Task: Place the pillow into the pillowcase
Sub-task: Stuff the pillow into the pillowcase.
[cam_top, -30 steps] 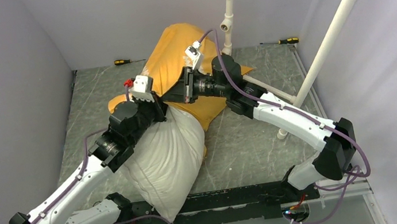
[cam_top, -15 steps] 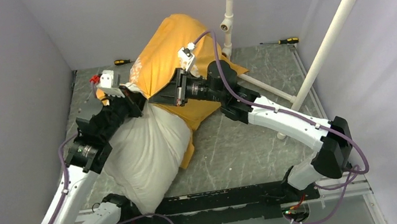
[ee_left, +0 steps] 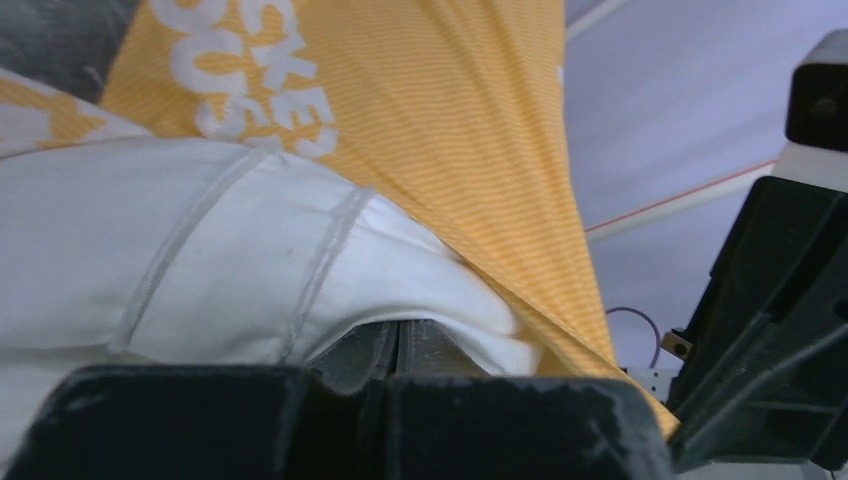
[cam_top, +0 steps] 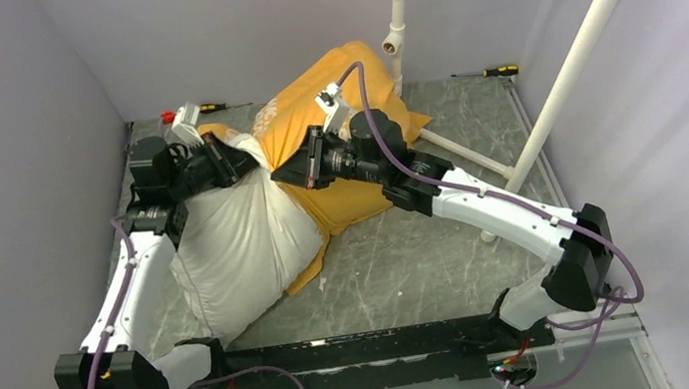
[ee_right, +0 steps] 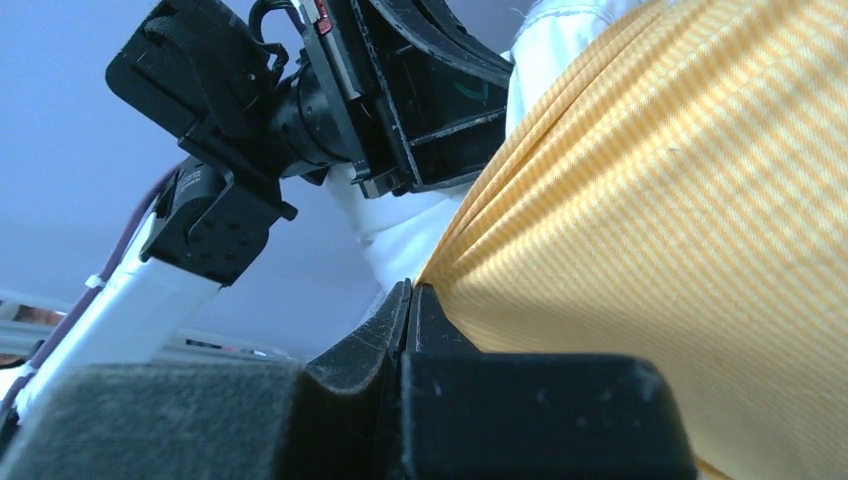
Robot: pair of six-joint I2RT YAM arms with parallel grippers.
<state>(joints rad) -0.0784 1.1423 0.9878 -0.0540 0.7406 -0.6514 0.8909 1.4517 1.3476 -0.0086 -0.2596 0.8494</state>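
Observation:
The white pillow (cam_top: pixel 238 259) lies at the left of the table, its far end tucked into the orange-yellow pillowcase (cam_top: pixel 336 80), which bulges toward the back wall. My left gripper (cam_top: pixel 237 158) sits where the two meet. In the left wrist view it (ee_left: pixel 402 335) is shut, with the pillow's white seamed edge (ee_left: pixel 200 260) folded over its tips and the pillowcase (ee_left: pixel 450 110) behind. My right gripper (cam_top: pixel 280 175) is close beside it on the right. It (ee_right: pixel 410 290) is shut on the pillowcase's edge (ee_right: pixel 650 220), and the fabric fans out from its tips.
A white upright pipe (cam_top: pixel 396 27) stands behind the pillowcase and a slanted pipe (cam_top: pixel 582 42) crosses the right side. Two screwdrivers (cam_top: pixel 213 106) (cam_top: pixel 500 70) lie along the back edge. Grey walls close in left, back and right. Bare marbled table (cam_top: pixel 408 246) shows at front right.
My left arm has swung to the left and back, dragging the pillow's far end left. The right gripper followed slightly left, and the pillowcase's bulge has sunk lower and shifted right.

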